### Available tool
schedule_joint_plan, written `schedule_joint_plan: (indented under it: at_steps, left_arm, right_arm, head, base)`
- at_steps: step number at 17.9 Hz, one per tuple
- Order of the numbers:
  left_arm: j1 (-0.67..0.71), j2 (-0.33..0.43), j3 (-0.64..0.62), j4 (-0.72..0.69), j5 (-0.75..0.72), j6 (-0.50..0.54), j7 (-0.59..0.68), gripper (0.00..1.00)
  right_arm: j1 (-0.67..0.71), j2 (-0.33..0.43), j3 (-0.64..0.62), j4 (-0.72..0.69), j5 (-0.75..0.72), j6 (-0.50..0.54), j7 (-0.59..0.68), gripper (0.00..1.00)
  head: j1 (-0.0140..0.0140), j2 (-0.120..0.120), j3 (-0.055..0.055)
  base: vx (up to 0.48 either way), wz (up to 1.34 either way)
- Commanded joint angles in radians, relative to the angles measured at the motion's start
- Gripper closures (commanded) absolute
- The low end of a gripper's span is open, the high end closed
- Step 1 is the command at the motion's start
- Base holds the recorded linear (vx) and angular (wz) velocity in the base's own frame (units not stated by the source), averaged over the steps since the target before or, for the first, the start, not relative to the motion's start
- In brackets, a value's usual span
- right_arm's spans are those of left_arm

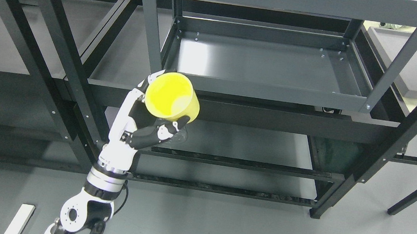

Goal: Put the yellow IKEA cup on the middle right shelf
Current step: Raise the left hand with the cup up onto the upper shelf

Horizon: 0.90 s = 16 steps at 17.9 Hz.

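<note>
Yellow cup (172, 97) sits in the left hand (143, 120), tipped so its open mouth faces the camera, held in the air in front of the grey metal shelving unit (272, 94). White and black fingers (151, 132) curl around its underside and back, gripping the cup wall. It hangs just below the front left corner of the grey shelf tray (270, 67), beside the unit's left post (151, 31). Beneath lies the lower shelf (248, 143).
</note>
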Motion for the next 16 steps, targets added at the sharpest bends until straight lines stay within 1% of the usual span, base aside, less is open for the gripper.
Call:
schedule_joint_plan:
  at_steps: [1, 3, 5, 7, 10, 13, 15, 16]
  left_arm:
    - [-0.135, 0.017, -0.075, -0.002, 0.02, 0.015, 0.004, 1.0]
    - [-0.166, 0.017, -0.104, -0.002, 0.023, 0.014, 0.004, 1.0]
    - [-0.229, 0.017, -0.155, -0.002, 0.049, 0.015, 0.005, 1.0]
    - [-0.322, 0.017, -0.239, -0.001, 0.13, 0.037, 0.034, 1.0]
    - [-0.46, 0.017, -0.311, 0.003, 0.166, 0.084, 0.086, 1.0]
    - [-0.564, 0.017, -0.314, 0.004, 0.222, 0.144, 0.103, 1.0]
    - [-0.646, 0.017, -0.311, 0.007, 0.253, 0.204, 0.149, 1.0]
    - [-0.687, 0.017, -0.305, 0.016, 0.273, 0.251, 0.184, 1.0]
  right_arm:
    - [0.014, -0.017, 0.017, 0.0, -0.025, 0.001, 0.001, 0.01]
    - [0.014, -0.017, 0.017, 0.0, -0.025, 0.001, 0.001, 0.01]
    - [0.014, -0.017, 0.017, 0.0, -0.025, 0.001, 0.001, 0.01]
    - [0.014, -0.017, 0.017, 0.0, -0.025, 0.001, 0.001, 0.01]
    - [0.014, -0.017, 0.017, 0.0, -0.025, 0.001, 0.001, 0.01]
    - [0.014, -0.017, 0.017, 0.0, -0.025, 0.001, 0.001, 0.01]
    - [0.014, -0.017, 0.017, 0.0, -0.025, 0.001, 0.001, 0.0]
    - [0.014, -0.017, 0.017, 0.0, -0.025, 0.001, 0.001, 0.01]
  head:
    - [0.0, 0.0, 0.0]
    - [0.0, 0.0, 0.0]
    - [0.0, 0.0, 0.0]
    - [0.0, 0.0, 0.0]
    - [0.0, 0.0, 0.0]
    - [0.0, 0.0, 0.0]
    - [0.0, 0.0, 0.0]
    - [0.0, 0.0, 0.0]
  base:
    - [0.041, -0.06]
    - [0.044, 0.1]
    - [0.051, 0.12]
    - [0.055, 0.07]
    - [0.064, -0.13]
    - [0.078, -0.24]
    - [0.1, -0.2]
    - [0.099, -0.18]
